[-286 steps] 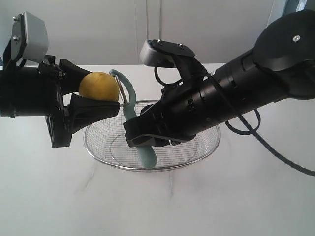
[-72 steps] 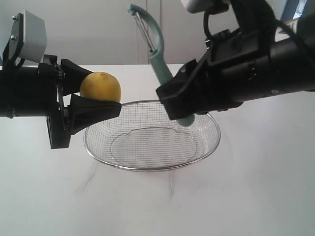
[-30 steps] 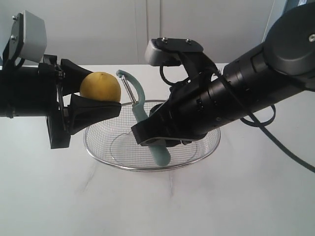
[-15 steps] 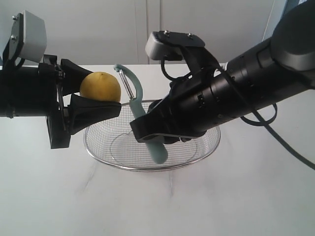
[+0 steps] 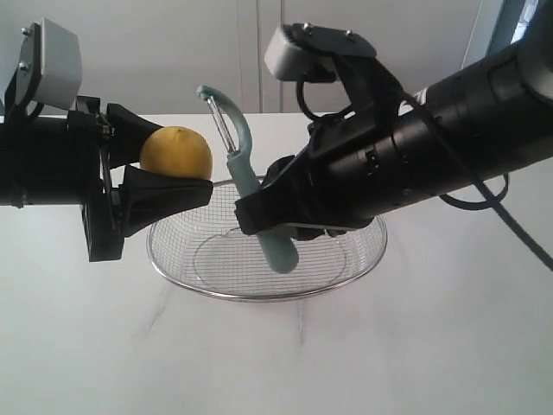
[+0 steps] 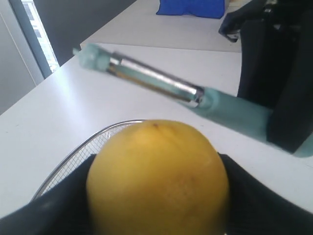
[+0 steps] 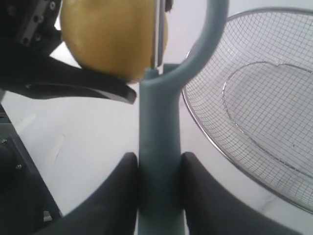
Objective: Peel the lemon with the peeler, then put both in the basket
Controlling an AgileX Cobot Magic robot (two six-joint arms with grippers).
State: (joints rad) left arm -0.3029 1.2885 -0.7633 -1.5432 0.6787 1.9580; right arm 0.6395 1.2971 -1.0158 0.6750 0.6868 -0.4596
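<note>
**Peeler [image 5: 245,186] poised beside the lemon [image 5: 175,152], above the basket [image 5: 259,295]**

The left gripper [image 5: 180,164] is clamped on the lemon, held above and just outside the basket's rim. The right gripper [image 5: 275,226] is closed low on the peeler's handle, over the basket's middle. The lemon looks firm but waxy and may roll under blade pressure, so a grip across its belly suits. The peeler stands near upright, head up, tilted towards the lemon.

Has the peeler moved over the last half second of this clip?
Yes. The peeler has risen slightly, judged against the basket rim, which has not shifted. The lemon has stayed where it was.
</note>
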